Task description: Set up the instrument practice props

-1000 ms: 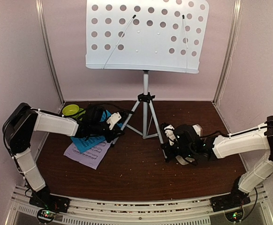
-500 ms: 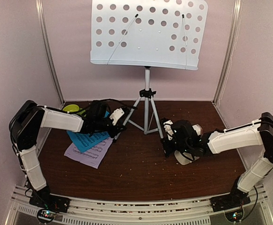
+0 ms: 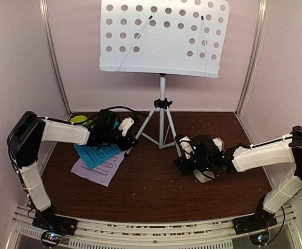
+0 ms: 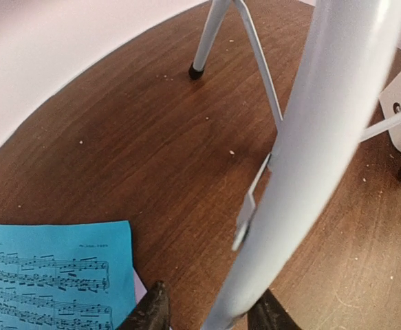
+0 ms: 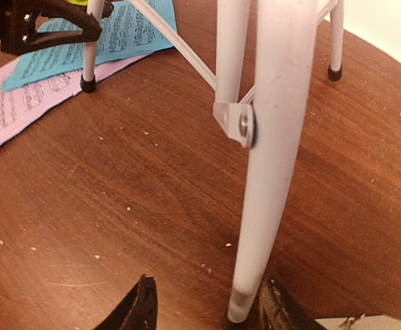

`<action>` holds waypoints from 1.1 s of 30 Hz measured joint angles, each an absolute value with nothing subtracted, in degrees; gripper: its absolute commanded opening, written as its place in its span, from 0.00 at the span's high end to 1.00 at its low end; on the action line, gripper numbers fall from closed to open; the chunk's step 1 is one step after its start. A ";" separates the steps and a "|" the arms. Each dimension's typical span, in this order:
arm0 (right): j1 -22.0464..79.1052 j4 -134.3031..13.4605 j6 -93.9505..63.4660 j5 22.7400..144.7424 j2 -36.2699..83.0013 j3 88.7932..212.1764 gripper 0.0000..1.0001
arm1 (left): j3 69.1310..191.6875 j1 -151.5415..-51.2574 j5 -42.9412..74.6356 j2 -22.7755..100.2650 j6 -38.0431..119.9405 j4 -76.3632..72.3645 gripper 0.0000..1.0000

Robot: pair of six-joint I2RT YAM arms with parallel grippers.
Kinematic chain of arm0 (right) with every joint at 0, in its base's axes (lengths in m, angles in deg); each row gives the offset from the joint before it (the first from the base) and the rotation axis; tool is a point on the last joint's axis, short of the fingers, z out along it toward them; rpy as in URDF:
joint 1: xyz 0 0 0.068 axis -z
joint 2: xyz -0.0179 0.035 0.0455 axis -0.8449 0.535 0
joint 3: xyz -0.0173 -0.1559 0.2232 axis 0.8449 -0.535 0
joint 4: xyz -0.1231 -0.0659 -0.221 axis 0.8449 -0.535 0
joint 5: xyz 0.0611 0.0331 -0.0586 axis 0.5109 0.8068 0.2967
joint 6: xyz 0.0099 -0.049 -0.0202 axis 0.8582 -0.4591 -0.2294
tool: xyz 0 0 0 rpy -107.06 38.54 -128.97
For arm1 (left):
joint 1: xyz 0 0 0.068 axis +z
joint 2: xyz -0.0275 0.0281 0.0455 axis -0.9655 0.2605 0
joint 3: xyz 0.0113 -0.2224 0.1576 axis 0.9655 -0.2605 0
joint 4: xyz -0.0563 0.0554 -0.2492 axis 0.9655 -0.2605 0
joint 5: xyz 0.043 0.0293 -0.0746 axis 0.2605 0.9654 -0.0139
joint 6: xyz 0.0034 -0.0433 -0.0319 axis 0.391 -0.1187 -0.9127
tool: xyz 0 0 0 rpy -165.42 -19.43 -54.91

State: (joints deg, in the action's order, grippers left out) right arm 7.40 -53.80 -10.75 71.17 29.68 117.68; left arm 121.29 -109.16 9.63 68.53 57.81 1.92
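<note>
1. Toward the far edge of the tabletop (image 3: 151, 197), midway across, the music stand (image 3: 161, 39) is upright on its tripod (image 3: 161, 124), with all its feet splayed on the wood.
2. The left gripper (image 4: 210, 313) straddles the tripod's left leg low down. Its fingers are apart, with a gap showing beside the tube, so it is not clamped.
3. The right gripper (image 5: 206, 309) brackets the right leg just above its foot, with its jaws likewise apart.
4. One arm at each leg suits steadying or shifting a top-heavy stand, since a broad desk rides on a thin post.
5. The desk is white sheet metal punched with round holes, with a bottom lip and two thin wire page-holders. The legs are smooth silvery tubes with black rubber tips, braced by slim riveted struts.
6. Near the left edge, the cyan page (image 3: 96, 154) lies flat over the lilac page (image 3: 96, 171). Both are printed paper and neither is on the desk yet.
</note>
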 measured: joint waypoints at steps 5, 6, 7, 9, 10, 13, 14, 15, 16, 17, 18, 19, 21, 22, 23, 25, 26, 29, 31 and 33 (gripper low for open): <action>6.89 -54.26 -11.47 72.05 28.06 117.70 0.28 | 119.14 -107.76 9.23 62.78 54.97 0.52 0.28; 6.89 -54.37 -11.53 72.07 27.80 117.70 0.25 | 118.64 -107.39 9.23 61.44 54.40 0.17 0.28; 6.89 -54.55 -11.62 72.18 27.58 117.74 0.22 | 118.01 -106.82 9.23 59.96 53.46 -0.25 0.27; 6.89 -55.18 -11.66 72.22 26.99 117.77 0.10 | 116.83 -105.23 9.19 57.42 51.18 -0.86 0.25; 6.89 -55.47 -11.51 72.26 26.62 117.77 0.07 | 115.89 -103.70 8.89 56.11 49.26 -0.81 0.24; 6.89 -56.27 -11.75 72.22 25.29 117.79 0.00 | 113.90 -96.57 7.84 53.53 42.73 -2.06 0.24; 6.89 -56.54 -11.80 72.20 24.78 117.79 0.00 | 113.75 -93.88 7.53 53.36 40.98 -2.67 0.24; 6.89 -56.78 -11.93 72.22 24.30 117.83 0.00 | 113.75 -90.82 6.92 53.36 39.14 -3.37 0.24; 6.87 -57.00 -12.04 72.22 23.89 117.90 0.00 | 113.75 -87.54 6.26 53.40 37.46 -4.46 0.22; 6.87 -57.17 -12.10 72.22 23.45 117.99 0.00 | 113.75 -85.38 5.91 53.40 36.56 -5.36 0.22; 6.87 -57.30 -12.23 72.22 23.04 118.07 0.00 | 113.75 -82.43 5.06 53.42 35.36 -6.37 0.20; 6.87 -57.48 -12.36 72.22 22.73 118.18 0.00 | 113.83 -80.40 4.16 53.55 34.70 -7.24 0.17; 6.87 -57.76 -12.58 72.22 22.18 118.44 0.00 | 114.38 -76.40 1.45 54.36 33.65 -9.05 0.15; 6.87 -57.78 -12.67 72.22 21.99 118.49 0.00 | 114.97 -74.65 0.10 55.13 33.46 -9.93 0.15; 6.87 -57.87 -12.69 72.22 21.79 118.49 0.00 | 115.63 -73.05 -1.13 56.02 33.28 -10.61 0.15; 6.87 -58.04 -12.69 72.22 21.61 118.49 0.00 | 116.70 -70.50 -2.52 57.55 33.28 -11.83 0.15; 6.87 -58.11 -12.71 72.20 21.61 118.49 0.00 | 117.00 -69.38 -2.83 58.10 33.41 -12.46 0.15; 6.87 -58.35 -12.69 72.22 21.61 118.49 0.00 | 118.53 -66.50 -3.55 59.94 34.05 -15.09 0.16; 6.87 -58.33 -12.65 72.22 21.61 118.49 0.00 | 120.39 -65.16 -4.47 62.38 34.62 -16.22 0.17; 6.87 -58.35 -12.63 72.26 21.61 118.49 0.00 | 122.38 -64.22 -5.56 65.79 35.36 -16.46 0.18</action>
State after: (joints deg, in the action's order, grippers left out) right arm 6.87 -58.35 -12.63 72.26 21.61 118.49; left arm 122.38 -64.22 -5.56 65.79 35.36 -16.46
